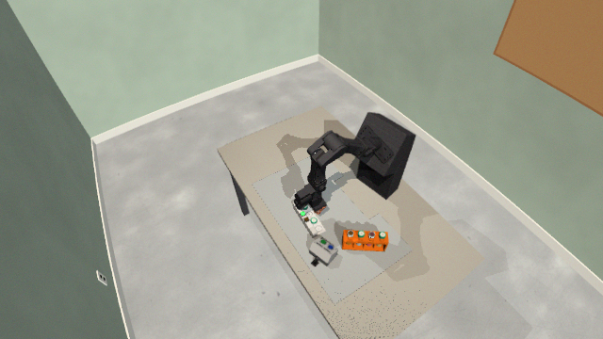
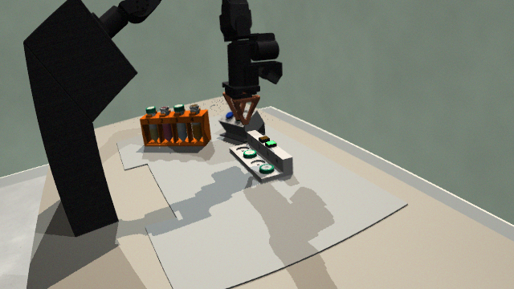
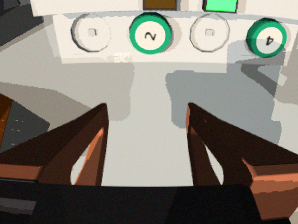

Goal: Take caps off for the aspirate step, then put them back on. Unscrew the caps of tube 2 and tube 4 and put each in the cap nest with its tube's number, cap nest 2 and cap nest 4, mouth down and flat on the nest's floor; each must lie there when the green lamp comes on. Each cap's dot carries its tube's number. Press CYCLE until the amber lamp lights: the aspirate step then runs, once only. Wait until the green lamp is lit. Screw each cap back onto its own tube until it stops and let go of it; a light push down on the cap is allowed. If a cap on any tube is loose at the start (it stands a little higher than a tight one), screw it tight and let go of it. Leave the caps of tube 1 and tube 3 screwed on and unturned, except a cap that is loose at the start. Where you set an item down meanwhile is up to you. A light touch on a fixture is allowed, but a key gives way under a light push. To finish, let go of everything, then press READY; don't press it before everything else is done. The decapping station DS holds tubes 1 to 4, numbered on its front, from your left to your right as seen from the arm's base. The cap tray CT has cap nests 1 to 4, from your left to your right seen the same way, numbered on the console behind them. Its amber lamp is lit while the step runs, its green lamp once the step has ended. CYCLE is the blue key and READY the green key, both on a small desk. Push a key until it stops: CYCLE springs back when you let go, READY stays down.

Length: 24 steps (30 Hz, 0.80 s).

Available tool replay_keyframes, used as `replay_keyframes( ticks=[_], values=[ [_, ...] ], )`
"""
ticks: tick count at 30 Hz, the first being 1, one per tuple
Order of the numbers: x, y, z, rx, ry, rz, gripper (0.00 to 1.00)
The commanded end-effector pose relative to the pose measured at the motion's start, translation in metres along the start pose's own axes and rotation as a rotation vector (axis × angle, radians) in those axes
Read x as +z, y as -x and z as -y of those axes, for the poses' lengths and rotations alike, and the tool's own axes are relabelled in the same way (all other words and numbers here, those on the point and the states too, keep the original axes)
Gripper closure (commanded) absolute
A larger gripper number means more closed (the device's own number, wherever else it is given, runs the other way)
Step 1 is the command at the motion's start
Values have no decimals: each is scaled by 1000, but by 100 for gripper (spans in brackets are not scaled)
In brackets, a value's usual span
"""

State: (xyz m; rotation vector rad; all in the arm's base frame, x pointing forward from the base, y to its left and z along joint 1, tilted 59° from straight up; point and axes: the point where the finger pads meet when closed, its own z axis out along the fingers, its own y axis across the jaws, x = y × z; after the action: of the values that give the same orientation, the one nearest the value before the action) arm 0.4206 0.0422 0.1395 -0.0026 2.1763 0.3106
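Note:
My gripper (image 1: 320, 210) (image 2: 244, 122) (image 3: 147, 112) is part open and empty, above the mat on the arm's side of the cap tray (image 2: 284, 165) (image 3: 180, 58). Cap 2 (image 1: 314, 220) (image 2: 250, 153) (image 3: 150, 34) lies dot up in nest 2, and cap 4 (image 1: 305, 207) (image 2: 267, 168) (image 3: 266, 38) lies dot up in nest 4. Nests 1 and 3 are empty. The green lamp (image 2: 271, 144) (image 3: 221, 5) is lit; the amber lamp (image 2: 264, 139) (image 3: 160, 4) is dark. In the station (image 1: 345, 241) (image 2: 206, 132), tubes 1 and 3 wear green caps; tube 2 (image 2: 165, 110) and tube 4 (image 2: 194, 108) are uncapped.
The key desk (image 1: 322, 254) (image 2: 258, 125) stands beyond the tray's nest 1 end, with the blue key (image 1: 331, 247) (image 2: 229, 115) and the green key (image 1: 323, 242). The tray's raised console stands behind the nests. The station stands beside the desk.

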Motion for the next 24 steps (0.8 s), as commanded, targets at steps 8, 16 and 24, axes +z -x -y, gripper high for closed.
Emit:
replay_keyframes(
  ticks=[8,16,24],
  values=[
    [34,17,2,-5,-9,54,53],
    [74,20,2,-5,-9,54,53],
    [78,20,2,-5,-9,54,53]
  ],
)
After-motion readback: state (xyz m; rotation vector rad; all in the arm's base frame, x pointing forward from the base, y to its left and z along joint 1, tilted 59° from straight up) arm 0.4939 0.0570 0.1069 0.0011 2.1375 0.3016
